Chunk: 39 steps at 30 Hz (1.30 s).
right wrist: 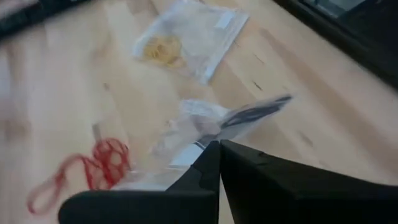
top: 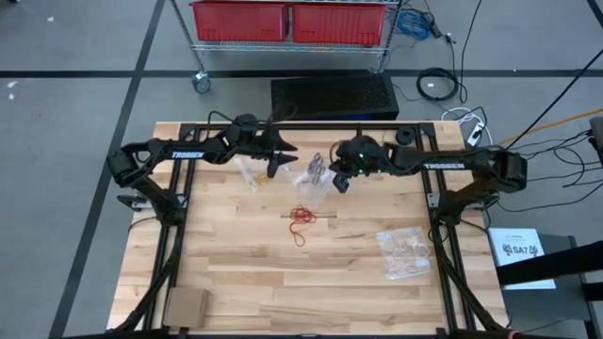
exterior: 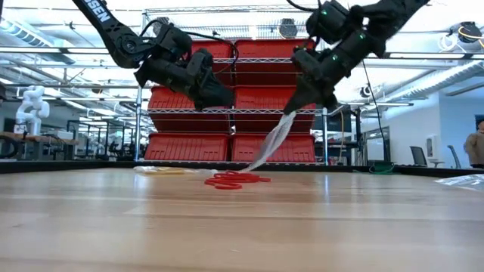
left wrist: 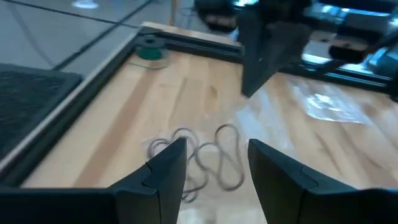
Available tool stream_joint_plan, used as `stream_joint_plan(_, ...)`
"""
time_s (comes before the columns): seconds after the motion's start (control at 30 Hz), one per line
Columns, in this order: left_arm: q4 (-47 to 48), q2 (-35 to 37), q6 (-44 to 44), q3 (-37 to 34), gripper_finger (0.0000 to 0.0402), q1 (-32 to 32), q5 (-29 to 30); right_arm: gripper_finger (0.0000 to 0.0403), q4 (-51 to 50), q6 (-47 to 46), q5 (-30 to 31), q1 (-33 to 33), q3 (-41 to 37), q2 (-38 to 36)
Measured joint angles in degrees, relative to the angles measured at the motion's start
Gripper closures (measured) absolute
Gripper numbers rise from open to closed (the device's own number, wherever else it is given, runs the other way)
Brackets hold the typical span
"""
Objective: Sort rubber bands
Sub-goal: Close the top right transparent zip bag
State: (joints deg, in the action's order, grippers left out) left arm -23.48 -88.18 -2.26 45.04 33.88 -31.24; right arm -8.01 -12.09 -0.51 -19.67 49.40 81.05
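The right gripper point(exterior: 291, 110) has its fingers pinched on a limp clear bag point(exterior: 271, 141); the left gripper point(left wrist: 214, 165) gapes empty. Red rubber bands point(top: 301, 216) look light, floppy, tangle-prone; likely best pinched by a single strand.

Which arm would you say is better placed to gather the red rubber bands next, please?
Probably the left. Its left gripper is open and empty above the table, while the right gripper is shut on a clear plastic bag lifted beside the red rubber bands.
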Motion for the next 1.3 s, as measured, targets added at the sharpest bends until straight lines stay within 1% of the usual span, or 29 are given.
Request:
stream_joint_plan(0.13, 0.01, 0.00, 0.47, 0.00, 0.0226, 0.01, 4.64, 0.0403, -5.27, 6.89, 0.24, -3.16, 4.28, 0.38)
stream_joint_plan(0.23, 0.08, 0.00, 1.77, 0.00, 0.0226, 0.01, 4.98, 0.0403, -5.64, 8.33, -0.09, -6.59, 5.39, 0.38)
stream_joint_plan(0.33, 0.07, 0.00, 1.92, 0.00, 0.0226, -0.01, 4.98, 0.0401, -6.70, 8.15, -2.56, -10.08, 5.50, 0.39)
stream_joint_plan(0.4, 0.25, 0.00, 1.93, 0.00, 0.0226, 0.01, 4.98, 0.0392, -7.68, 7.33, -4.03, -11.81, 5.50, 0.61)
stream_joint_plan(0.47, 0.34, 0.00, 1.94, 0.00, 0.0226, 0.01, 4.98, 0.0374, -9.43, 5.49, -5.08, -12.84, 5.50, 0.69)
stream_joint_plan(0.53, 0.43, 0.00, 1.96, 0.00, 0.0226, 0.13, 4.98, 0.0347, -10.40, 3.53, -5.44, -13.01, 5.50, 0.69)
stream_joint_plan(0.7, 0.45, 0.00, 1.94, 0.00, 0.0226, 0.17, 5.12, 0.0263, -12.95, -1.61, -5.36, -11.65, 5.50, 0.69)
stream_joint_plan(0.77, 0.46, 0.00, 1.94, 0.00, 0.0226, 0.17, 5.15, 0.0228, -14.92, -5.03, -3.90, -10.75, 5.29, 0.69)
stream_joint_plan(0.83, 0.45, 0.00, 1.96, 0.02, 0.0226, 0.17, 5.16, 0.0197, -16.44, -9.43, -2.05, -9.55, 3.43, 0.69)
stream_joint_plan(0.9, 0.47, 0.00, 1.99, 0.02, 0.0226, 0.17, 5.18, 0.0174, -16.58, -15.19, -0.80, -8.28, -0.02, 0.67)
stream_joint_plan(0.97, 0.47, 0.00, 2.31, 0.02, 0.0226, 0.17, 5.29, 0.0158, -14.41, -21.47, -0.73, -7.08, -4.45, 0.69)
stream_joint_plan(1.1, 0.61, 0.00, 3.34, 0.02, 0.0226, 0.23, 7.35, 0.0142, -2.82, -35.84, 2.63, -4.92, -12.94, 0.69)
stream_joint_plan(1.2, 0.69, 0.00, 3.36, 0.02, 0.0226, 0.28, 7.56, 0.0141, 3.98, -41.64, 7.28, -4.17, -16.95, 0.69)
stream_joint_plan(1.3, 1.06, 0.00, 3.36, 0.02, 0.0226, 0.28, 7.56, 0.0146, 5.77, -45.10, 13.32, -4.22, -18.58, 1.07)
